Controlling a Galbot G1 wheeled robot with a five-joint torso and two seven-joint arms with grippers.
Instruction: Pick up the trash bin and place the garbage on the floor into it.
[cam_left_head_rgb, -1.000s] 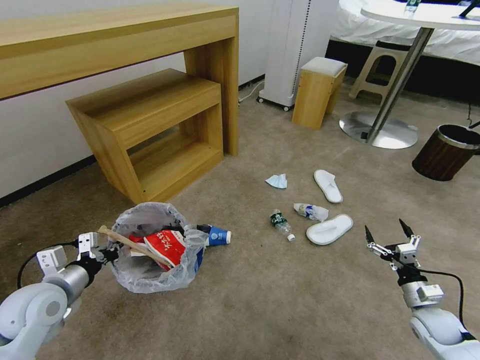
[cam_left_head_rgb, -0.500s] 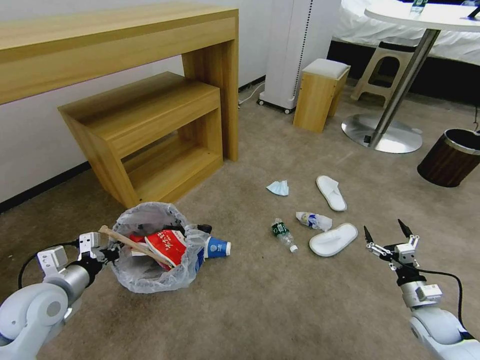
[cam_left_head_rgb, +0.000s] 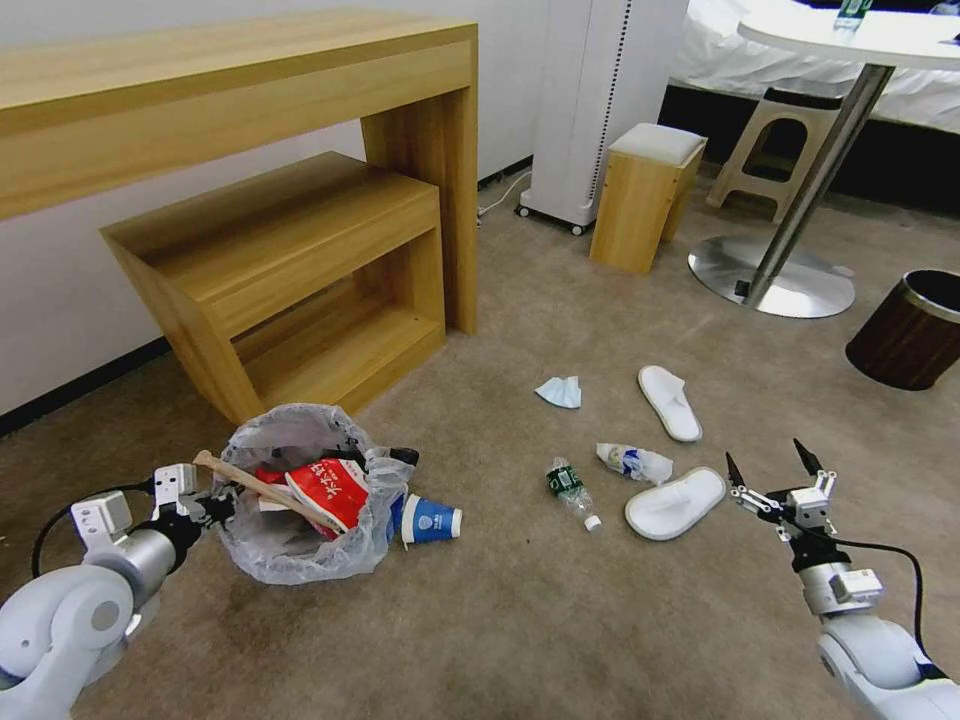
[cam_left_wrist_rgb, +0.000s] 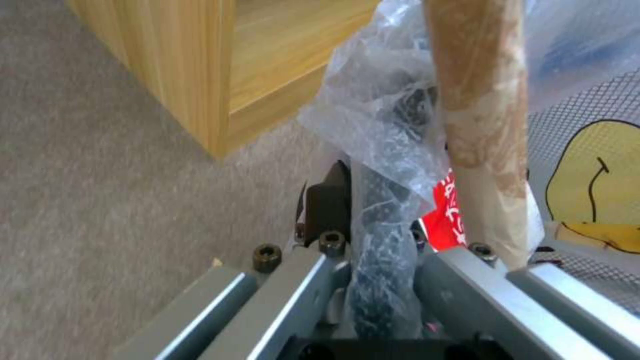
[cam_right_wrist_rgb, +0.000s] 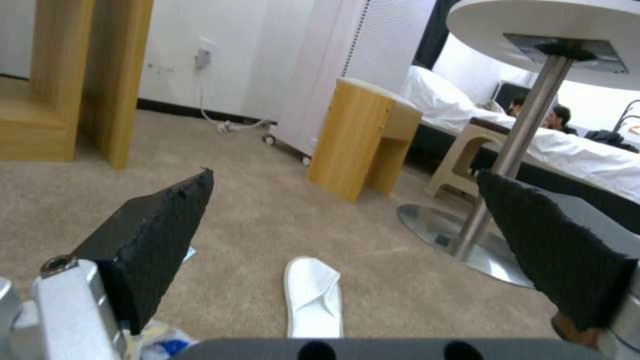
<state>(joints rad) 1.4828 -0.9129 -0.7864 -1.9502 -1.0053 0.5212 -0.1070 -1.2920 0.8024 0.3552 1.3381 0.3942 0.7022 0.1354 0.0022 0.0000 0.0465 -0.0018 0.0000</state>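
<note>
Trash bin (cam_left_head_rgb: 300, 500): small, round, lined with crinkly clear bag; lower left of head view, about 8 o'clock from frame centre, held by the left gripper over the beige carpet (cam_left_head_rgb: 520, 620). Holds a red wrapper (cam_left_head_rgb: 330, 492) and a long wooden stick (cam_left_head_rgb: 255, 485) jutting over the rim toward the left arm.
Left gripper (cam_left_head_rgb: 215, 505): at the bin's near-left rim, fingers closed on rim and liner; wrist view shows the black mesh rim and plastic (cam_left_wrist_rgb: 380, 220) pinched between the metal fingers, stick (cam_left_wrist_rgb: 483, 125) just beside.
Right gripper (cam_left_head_rgb: 768, 468): low right, roughly 4 o'clock from centre, above the carpet, black fingertips spread wide, nothing held; wrist view confirms the wide gap between pads (cam_right_wrist_rgb: 160, 235).
Paper cup (cam_left_head_rgb: 430, 520): blue-white, on its side, beside the bin at its 3 o'clock.
Small bottle (cam_left_head_rgb: 570, 490): green label, lying on carpet, between cup and slippers.
Near slipper (cam_left_head_rgb: 675, 502): white, just beside the right gripper at its 9 o'clock.
Crumpled wrapper (cam_left_head_rgb: 633, 462): white-blue, at 11 o'clock of the near slipper.
Far slipper (cam_left_head_rgb: 669, 402): white, beyond the wrapper; also ahead in right wrist view (cam_right_wrist_rgb: 312, 295).
Mask (cam_left_head_rgb: 558, 391): light blue, at 9 o'clock of the far slipper.
Wooden shelf unit (cam_left_head_rgb: 290, 270): behind the bin at its 12 o'clock, under a long desk (cam_left_head_rgb: 230, 90).
Wooden stool (cam_left_head_rgb: 645, 195): farther back, centre right.
Round table base (cam_left_head_rgb: 770, 290): beyond the slippers.
Brown bin (cam_left_head_rgb: 910, 330): metal-rimmed, far right, well apart from the litter.
</note>
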